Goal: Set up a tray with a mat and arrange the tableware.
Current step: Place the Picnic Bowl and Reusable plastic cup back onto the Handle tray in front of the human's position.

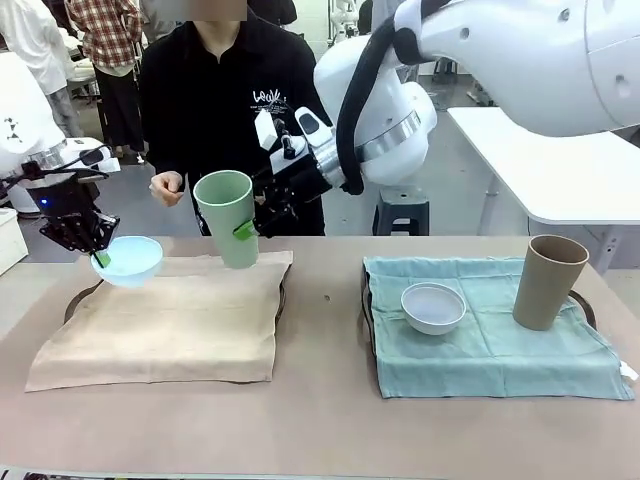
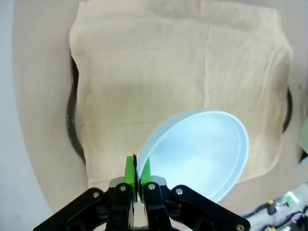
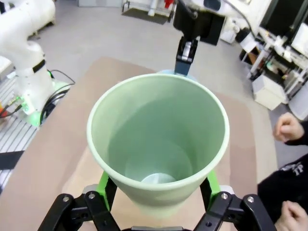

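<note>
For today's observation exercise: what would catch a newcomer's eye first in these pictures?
Both arms hold tableware in the air at once. The right gripper carries a green cup above the far edge of the beige mat, while the left gripper pinches the rim of a blue bowl over that mat's far left corner. On the green mat, a white bowl and brown cup already stand.

At left in the front view, the beige mat (image 1: 165, 325) is soft, creased cloth; the teal mat (image 1: 500, 345) at right is thinner, wrinkled cloth. The blue bowl (image 1: 127, 260) looks glossy, the green cup (image 1: 228, 215) and brown cup (image 1: 546, 280) matt and smooth. The tabletop (image 1: 320, 420) is smooth, matt tan.
</note>
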Robot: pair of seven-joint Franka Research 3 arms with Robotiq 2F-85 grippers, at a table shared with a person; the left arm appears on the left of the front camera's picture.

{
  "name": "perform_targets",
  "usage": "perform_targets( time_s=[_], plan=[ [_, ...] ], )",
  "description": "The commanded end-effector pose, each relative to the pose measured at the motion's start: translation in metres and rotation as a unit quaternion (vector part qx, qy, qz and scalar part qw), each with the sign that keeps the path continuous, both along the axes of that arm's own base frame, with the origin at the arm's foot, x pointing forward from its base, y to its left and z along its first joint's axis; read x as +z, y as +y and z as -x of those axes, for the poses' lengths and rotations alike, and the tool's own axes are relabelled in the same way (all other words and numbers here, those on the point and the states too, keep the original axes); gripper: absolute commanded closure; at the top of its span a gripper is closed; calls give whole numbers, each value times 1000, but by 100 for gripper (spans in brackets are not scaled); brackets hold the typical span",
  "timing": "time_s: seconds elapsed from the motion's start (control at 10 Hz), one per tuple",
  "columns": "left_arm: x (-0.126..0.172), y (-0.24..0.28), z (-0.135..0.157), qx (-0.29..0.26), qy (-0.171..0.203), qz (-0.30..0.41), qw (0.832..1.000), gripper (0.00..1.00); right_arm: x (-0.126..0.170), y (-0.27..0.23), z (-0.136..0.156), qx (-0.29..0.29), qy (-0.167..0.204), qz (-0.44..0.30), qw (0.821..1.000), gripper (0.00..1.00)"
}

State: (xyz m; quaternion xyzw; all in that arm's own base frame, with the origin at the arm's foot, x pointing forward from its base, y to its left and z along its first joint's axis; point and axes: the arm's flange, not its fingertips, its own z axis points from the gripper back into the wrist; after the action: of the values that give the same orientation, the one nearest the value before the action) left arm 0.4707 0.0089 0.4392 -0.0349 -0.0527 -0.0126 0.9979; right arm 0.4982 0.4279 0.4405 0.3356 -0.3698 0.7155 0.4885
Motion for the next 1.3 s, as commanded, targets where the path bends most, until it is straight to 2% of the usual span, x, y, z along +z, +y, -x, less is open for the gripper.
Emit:
perform_targets(
  time_s=[0.0, 0.1, 0.2, 0.3, 0.9, 1.2],
  plan=[
    [28, -4, 3, 4, -22, 0, 1000, 96, 40, -2, 15, -8, -16, -6, 1000, 16],
    [28, -4, 3, 4, -22, 0, 1000, 96, 0, 0, 0, 0, 0, 0, 1000, 16],
    [8, 0, 0, 0, -7, 0, 1000, 96, -13, -1, -8, 2, 38, 2, 999, 16],
    [2, 0, -7, -2, -10, 12, 1000, 96, -27, 6, -13, 20, 48, -17, 998, 16],
    [-68, -20, -34, -35, 20, 24, 999, 96, -77, 23, -31, 67, 10, -49, 996, 16],
    [-74, -20, -38, -39, 3, 33, 999, 96, -99, 21, -39, 61, 52, -45, 996, 16]
  ],
)
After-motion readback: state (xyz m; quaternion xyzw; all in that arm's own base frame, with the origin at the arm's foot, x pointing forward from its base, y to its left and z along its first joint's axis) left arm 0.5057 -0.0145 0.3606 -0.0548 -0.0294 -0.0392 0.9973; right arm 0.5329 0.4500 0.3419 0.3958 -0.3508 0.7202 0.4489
